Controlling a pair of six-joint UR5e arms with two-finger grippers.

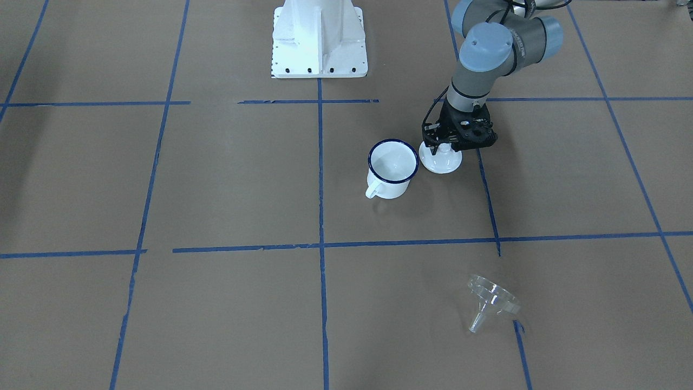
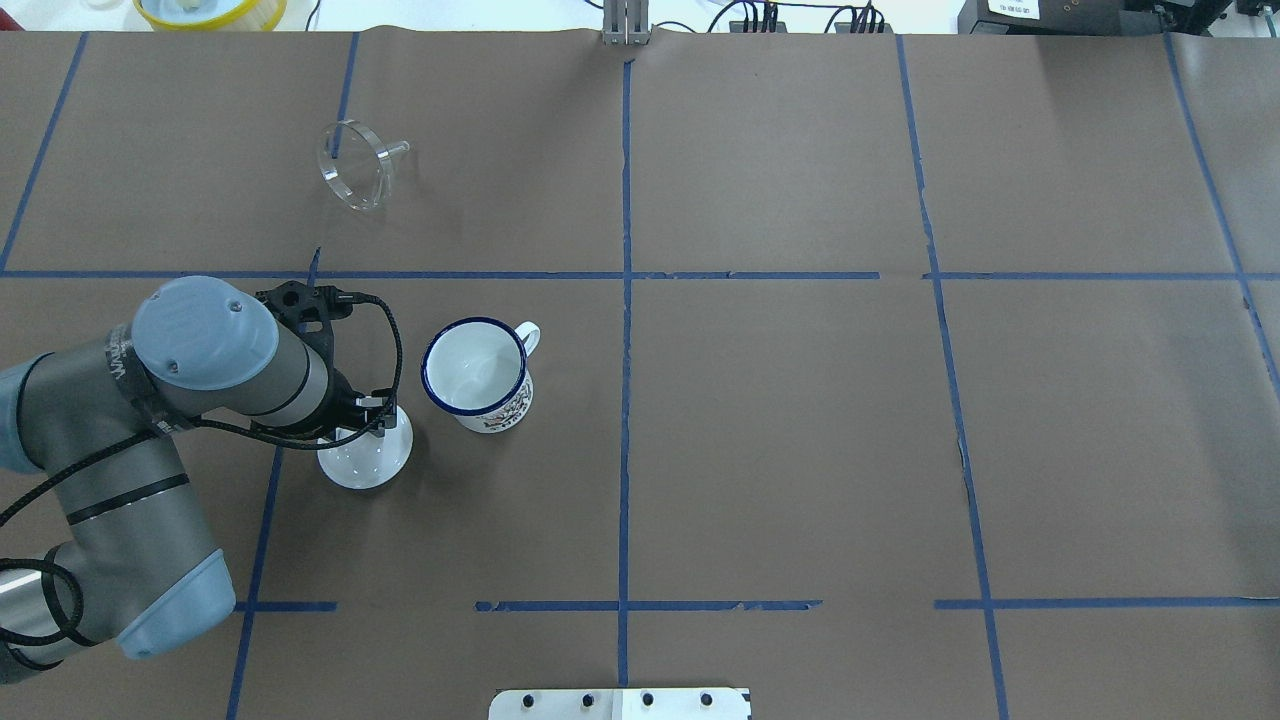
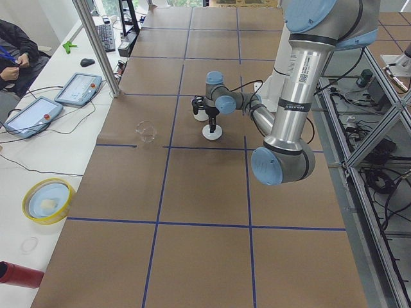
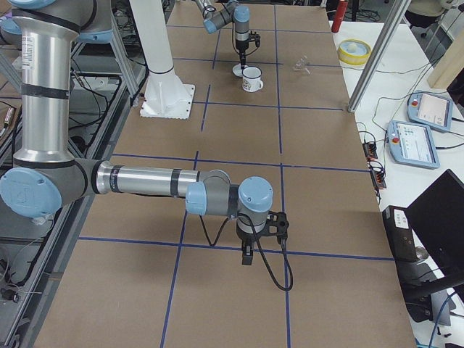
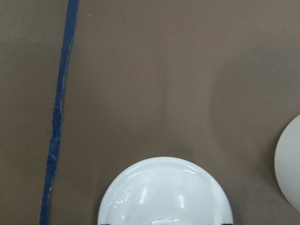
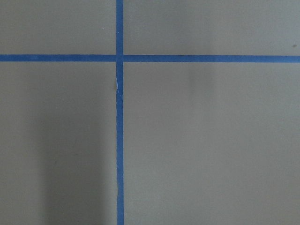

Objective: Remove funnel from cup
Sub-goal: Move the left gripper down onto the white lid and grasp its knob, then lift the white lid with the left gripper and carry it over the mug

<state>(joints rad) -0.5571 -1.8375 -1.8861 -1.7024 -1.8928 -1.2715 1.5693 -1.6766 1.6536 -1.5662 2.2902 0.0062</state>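
Observation:
The clear funnel (image 1: 491,301) lies on its side on the brown table, far from the cup; it also shows in the overhead view (image 2: 355,175). The white cup (image 1: 392,169) with a dark blue rim stands upright and empty, also in the overhead view (image 2: 478,375). My left gripper (image 1: 445,148) hangs low over a round white knobbed lid (image 1: 441,162) that rests on the table right beside the cup. Its jaws look open, astride the knob. The left wrist view shows the lid (image 5: 164,192). My right gripper (image 4: 247,257) shows only in the exterior right view, and it is open.
Blue tape lines cross the brown paper. The robot's white base (image 1: 319,38) stands at the table's robot side. A yellow bowl (image 2: 210,10) sits beyond the far edge. The right wrist view shows only bare paper and tape.

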